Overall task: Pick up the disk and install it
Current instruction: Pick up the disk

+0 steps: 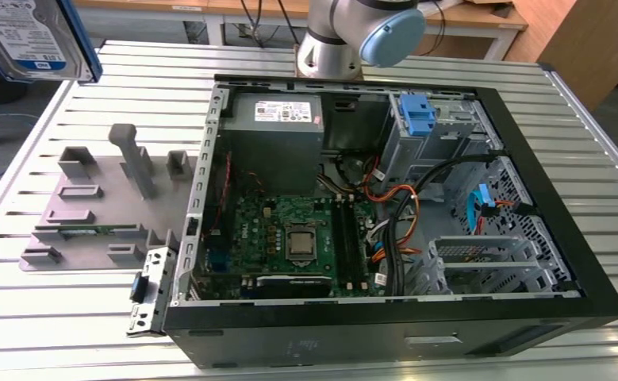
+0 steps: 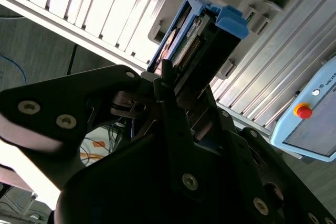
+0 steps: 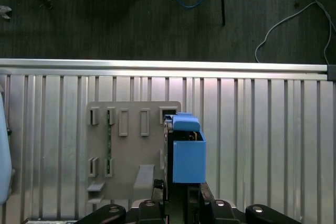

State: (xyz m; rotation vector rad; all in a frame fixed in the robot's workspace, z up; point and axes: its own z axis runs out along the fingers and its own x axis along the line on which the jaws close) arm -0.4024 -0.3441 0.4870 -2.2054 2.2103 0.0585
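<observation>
The disk (image 1: 28, 36), a silver drive with a white-and-blue label in a blue carrier, hangs high in the air at the exterior view's top left, above the table's corner. My gripper (image 2: 181, 103) is shut on it: in the second wrist view the black fingers (image 2: 170, 108) clamp the drive's flat sides, and the blue carrier end (image 2: 228, 22) sticks out beyond them. In the first wrist view the disk (image 3: 187, 156) is seen end-on, held well above the slatted table beside the grey fixture plate (image 3: 131, 150), with my gripper (image 3: 176, 195) below it.
The open computer case (image 1: 562, 238) lies on the slatted table, with a grey power-supply box (image 1: 277, 127), a motherboard (image 1: 293, 238) and a drive bay holding a blue latch (image 1: 420, 115). The grey fixture plate (image 1: 97, 206) lies beside it. A pendant (image 2: 310, 119) sits on the table.
</observation>
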